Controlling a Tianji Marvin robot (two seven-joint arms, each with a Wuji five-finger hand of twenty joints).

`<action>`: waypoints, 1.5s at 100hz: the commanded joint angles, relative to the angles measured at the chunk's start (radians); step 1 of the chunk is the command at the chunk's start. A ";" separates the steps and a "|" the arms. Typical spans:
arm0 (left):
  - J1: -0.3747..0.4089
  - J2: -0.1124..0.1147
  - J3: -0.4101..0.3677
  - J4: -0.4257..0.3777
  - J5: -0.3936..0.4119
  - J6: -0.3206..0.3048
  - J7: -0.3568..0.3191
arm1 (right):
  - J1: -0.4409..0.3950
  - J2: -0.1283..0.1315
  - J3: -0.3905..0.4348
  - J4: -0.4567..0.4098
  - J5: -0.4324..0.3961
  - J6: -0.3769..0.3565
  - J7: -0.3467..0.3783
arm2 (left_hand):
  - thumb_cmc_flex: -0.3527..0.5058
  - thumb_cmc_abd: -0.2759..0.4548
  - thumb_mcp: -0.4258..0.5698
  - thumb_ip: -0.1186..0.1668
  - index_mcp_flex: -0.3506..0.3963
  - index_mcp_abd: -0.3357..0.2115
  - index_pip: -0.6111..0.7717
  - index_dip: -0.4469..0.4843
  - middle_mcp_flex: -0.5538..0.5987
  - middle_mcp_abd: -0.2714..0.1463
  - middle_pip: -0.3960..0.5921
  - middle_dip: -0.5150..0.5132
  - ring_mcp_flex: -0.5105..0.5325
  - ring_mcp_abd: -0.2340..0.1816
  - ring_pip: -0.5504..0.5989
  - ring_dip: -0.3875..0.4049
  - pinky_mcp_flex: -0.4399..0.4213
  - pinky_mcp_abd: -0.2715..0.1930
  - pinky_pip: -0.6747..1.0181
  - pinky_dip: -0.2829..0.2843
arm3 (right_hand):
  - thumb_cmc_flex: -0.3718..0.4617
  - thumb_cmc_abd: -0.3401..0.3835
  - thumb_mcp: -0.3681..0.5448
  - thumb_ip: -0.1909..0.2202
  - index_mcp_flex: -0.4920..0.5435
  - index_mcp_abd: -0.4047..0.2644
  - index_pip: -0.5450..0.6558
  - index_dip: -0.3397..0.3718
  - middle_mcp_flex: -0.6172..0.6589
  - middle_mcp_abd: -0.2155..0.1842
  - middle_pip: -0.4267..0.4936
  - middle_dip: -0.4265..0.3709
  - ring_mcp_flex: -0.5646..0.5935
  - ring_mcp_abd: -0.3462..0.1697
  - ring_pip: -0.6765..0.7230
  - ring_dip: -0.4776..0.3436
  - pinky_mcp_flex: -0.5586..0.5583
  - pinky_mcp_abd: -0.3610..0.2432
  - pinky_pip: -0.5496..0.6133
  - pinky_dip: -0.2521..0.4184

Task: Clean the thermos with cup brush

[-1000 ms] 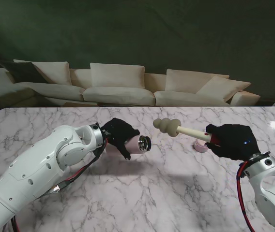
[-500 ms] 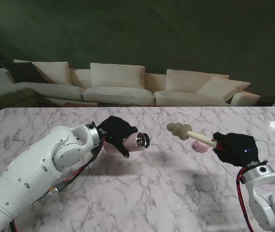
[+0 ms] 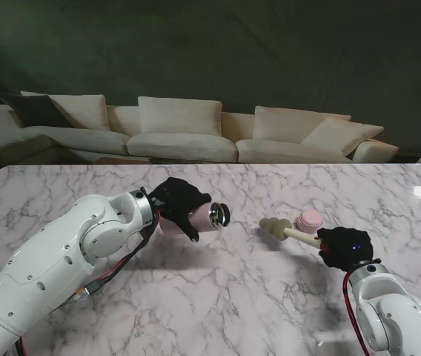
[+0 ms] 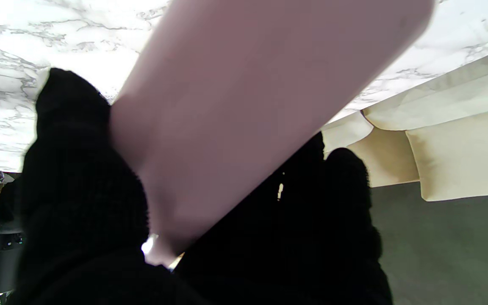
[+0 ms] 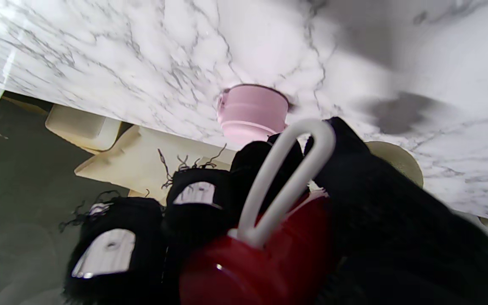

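My left hand (image 3: 179,205), in a black glove, is shut on the pink thermos (image 3: 199,219). The thermos lies on its side above the table, its steel mouth (image 3: 219,215) pointing right toward the brush. The pink body (image 4: 244,110) fills the left wrist view between the gloved fingers (image 4: 79,169). My right hand (image 3: 344,247) is shut on the cup brush's red grip (image 5: 261,262). The brush's cream shaft and ribbed sponge head (image 3: 274,227) point left, low over the table and apart from the thermos mouth. A white hanging loop (image 5: 286,178) rises from the grip.
The pink thermos lid (image 3: 310,219) stands on the marble table (image 3: 233,297) just beyond the brush shaft; it also shows as a pink lid (image 5: 252,112) in the right wrist view. A cream sofa (image 3: 181,133) runs behind the table's far edge.
My right hand has pulled the brush down and nearer to me, away from the thermos mouth, uncovering the pink lid. The left hand has barely moved with the thermos.
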State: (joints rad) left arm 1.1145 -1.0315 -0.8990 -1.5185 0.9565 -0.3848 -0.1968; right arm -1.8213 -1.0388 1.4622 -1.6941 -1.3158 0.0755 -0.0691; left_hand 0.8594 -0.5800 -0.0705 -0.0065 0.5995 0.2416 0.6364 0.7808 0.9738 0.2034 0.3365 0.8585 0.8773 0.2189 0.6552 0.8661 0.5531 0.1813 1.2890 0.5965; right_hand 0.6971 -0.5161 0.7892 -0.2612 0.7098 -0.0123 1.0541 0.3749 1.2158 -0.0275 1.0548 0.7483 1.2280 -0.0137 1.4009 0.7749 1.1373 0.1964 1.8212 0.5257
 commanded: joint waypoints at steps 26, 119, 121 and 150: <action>0.009 -0.003 -0.010 -0.013 0.004 -0.004 -0.001 | 0.027 0.009 -0.068 0.042 -0.062 0.057 0.108 | 0.246 0.211 0.569 0.091 0.091 -0.228 0.184 0.048 0.077 -0.077 0.133 0.041 0.040 0.008 0.055 0.016 0.017 -0.056 0.032 0.019 | 0.117 0.173 0.069 0.027 -0.036 -0.116 -0.013 -0.119 -0.032 0.022 -0.077 -0.074 0.090 0.014 -0.076 -0.089 -0.062 0.099 -0.049 -0.056; 0.013 0.001 -0.019 -0.025 0.005 -0.008 -0.025 | -0.031 0.004 0.009 -0.061 -0.143 0.026 0.021 | 0.247 0.213 0.567 0.092 0.090 -0.228 0.182 0.049 0.075 -0.076 0.132 0.041 0.039 0.010 0.054 0.016 0.014 -0.053 0.031 0.019 | -0.457 0.214 -0.160 0.160 -0.296 -0.027 -0.415 0.014 -0.615 0.117 -0.376 -0.385 -0.505 0.143 -0.945 -0.365 -0.781 0.146 -0.595 -0.002; 0.013 0.001 -0.019 -0.025 0.004 -0.007 -0.025 | -0.032 0.003 0.016 -0.067 -0.143 0.021 0.016 | 0.247 0.212 0.567 0.092 0.091 -0.228 0.182 0.049 0.076 -0.076 0.132 0.041 0.039 0.010 0.054 0.016 0.014 -0.053 0.031 0.020 | -0.456 0.214 -0.161 0.160 -0.297 -0.027 -0.416 0.014 -0.618 0.116 -0.377 -0.385 -0.506 0.142 -0.945 -0.365 -0.781 0.146 -0.595 -0.001; 0.009 -0.001 -0.014 -0.022 0.000 -0.005 -0.019 | 0.018 0.001 0.061 -0.112 -0.113 -0.051 0.056 | 0.247 0.213 0.567 0.093 0.090 -0.228 0.181 0.049 0.075 -0.076 0.132 0.041 0.038 0.010 0.055 0.016 0.013 -0.052 0.032 0.020 | -0.452 0.176 -0.168 0.163 -0.317 -0.061 -0.430 0.017 -0.736 0.134 -0.404 -0.397 -0.587 0.146 -0.988 -0.386 -0.837 0.149 -0.638 -0.011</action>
State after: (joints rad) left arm 1.1303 -1.0304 -0.9150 -1.5352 0.9589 -0.3892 -0.2066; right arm -1.8368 -1.0412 1.5202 -1.7925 -1.4375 0.0376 -0.0309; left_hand 0.8594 -0.5800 -0.0705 -0.0066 0.5996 0.2416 0.6364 0.7812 0.9738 0.2034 0.3365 0.8585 0.8773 0.2189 0.6552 0.8661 0.5531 0.1813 1.2890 0.5965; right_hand 0.2515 -0.3303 0.6428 -0.1257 0.4309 -0.0541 0.6439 0.3925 0.5253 0.0848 0.6742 0.3627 0.6737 0.1191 0.4353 0.4052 0.3263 0.3118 1.2031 0.5098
